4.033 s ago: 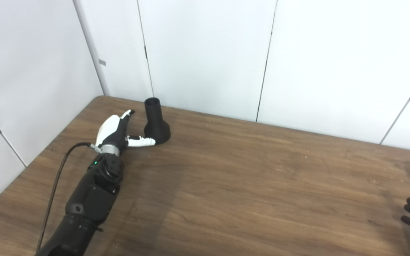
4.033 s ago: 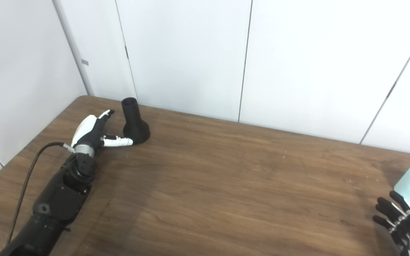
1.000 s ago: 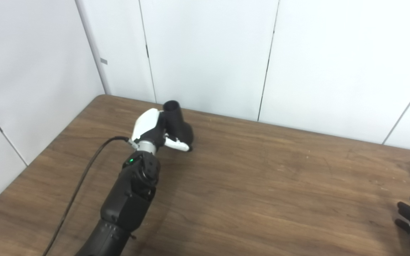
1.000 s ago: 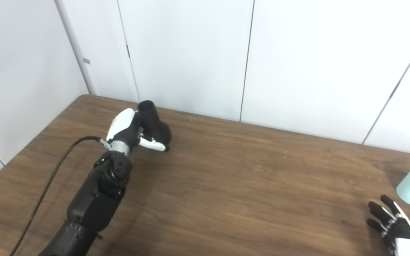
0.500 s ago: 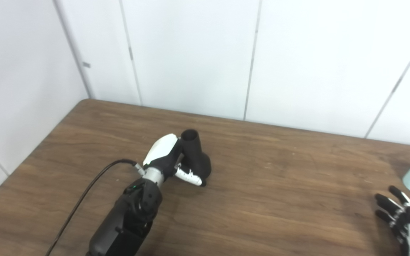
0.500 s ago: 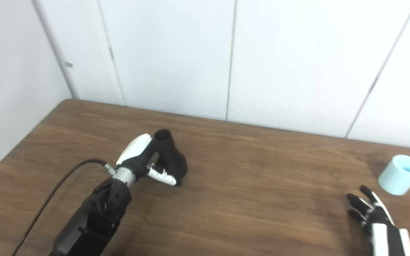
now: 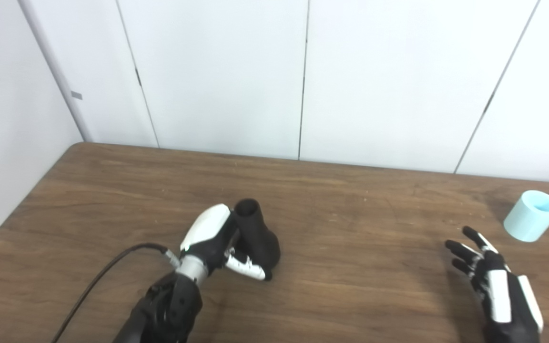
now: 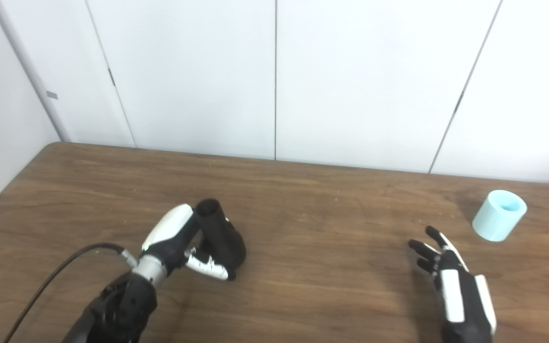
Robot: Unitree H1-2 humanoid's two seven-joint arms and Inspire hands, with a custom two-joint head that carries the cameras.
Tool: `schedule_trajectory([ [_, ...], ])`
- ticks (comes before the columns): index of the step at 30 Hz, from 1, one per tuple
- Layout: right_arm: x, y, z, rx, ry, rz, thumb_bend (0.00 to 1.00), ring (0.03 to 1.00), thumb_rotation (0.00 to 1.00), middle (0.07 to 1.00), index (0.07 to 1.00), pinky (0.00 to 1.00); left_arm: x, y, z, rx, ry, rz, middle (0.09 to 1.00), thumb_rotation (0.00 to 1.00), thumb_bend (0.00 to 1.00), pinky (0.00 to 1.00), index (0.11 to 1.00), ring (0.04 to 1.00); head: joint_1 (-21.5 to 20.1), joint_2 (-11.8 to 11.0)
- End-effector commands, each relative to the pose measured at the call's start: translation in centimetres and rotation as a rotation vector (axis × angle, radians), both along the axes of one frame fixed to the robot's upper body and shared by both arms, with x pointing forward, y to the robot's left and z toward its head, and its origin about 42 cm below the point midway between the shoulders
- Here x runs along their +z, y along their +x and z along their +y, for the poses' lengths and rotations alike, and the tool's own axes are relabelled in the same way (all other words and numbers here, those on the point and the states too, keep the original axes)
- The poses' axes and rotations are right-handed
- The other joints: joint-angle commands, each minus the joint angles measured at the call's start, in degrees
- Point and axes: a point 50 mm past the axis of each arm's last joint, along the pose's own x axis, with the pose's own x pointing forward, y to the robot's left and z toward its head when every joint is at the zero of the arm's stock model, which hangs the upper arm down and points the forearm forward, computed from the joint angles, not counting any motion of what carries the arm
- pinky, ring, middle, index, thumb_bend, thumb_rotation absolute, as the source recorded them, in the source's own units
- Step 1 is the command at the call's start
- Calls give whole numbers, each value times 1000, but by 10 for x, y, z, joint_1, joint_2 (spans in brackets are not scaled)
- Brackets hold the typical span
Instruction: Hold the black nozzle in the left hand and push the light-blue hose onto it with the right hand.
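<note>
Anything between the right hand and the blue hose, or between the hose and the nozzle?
Nothing visible. Only bare table lies between the open right hand and the light-blue hose, and between it and the black nozzle in the left hand.

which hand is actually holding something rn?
The left hand: its fingers are wrapped around the black nozzle. The right hand is open with fingers spread, short of the light-blue hose, touching nothing.

Black, white, pale blue on brown wood

Nozzle (image 7: 257,236) matte black; hose (image 7: 532,215) light blue, far right; both hands (image 7: 215,243) (image 7: 489,281) black with white shells; table (image 7: 350,267) dark wood grain; wall (image 7: 217,71) white panels.
</note>
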Motion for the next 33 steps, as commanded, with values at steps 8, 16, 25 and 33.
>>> schedule_trajectory([
  [8,34,1,13,-6,-9,-79,521,873,1000,777,882,868,0,-9,-43,-202,17,-19,517,0,520,1000,473,710,-31,18],
  [16,38,-1,13,-5,-28,-87,514,871,1000,782,876,863,-7,-18,-73,-313,32,7,489,0,523,1000,487,690,-38,30],
  [25,44,-2,17,-20,-19,-80,511,856,1000,774,867,813,-12,-21,-96,-394,21,15,448,0,523,1000,496,669,-50,38],
  [33,48,-3,16,-31,-15,-85,517,857,1000,781,856,818,-20,-17,-106,-418,21,18,468,0,523,1000,493,671,-51,42],
])
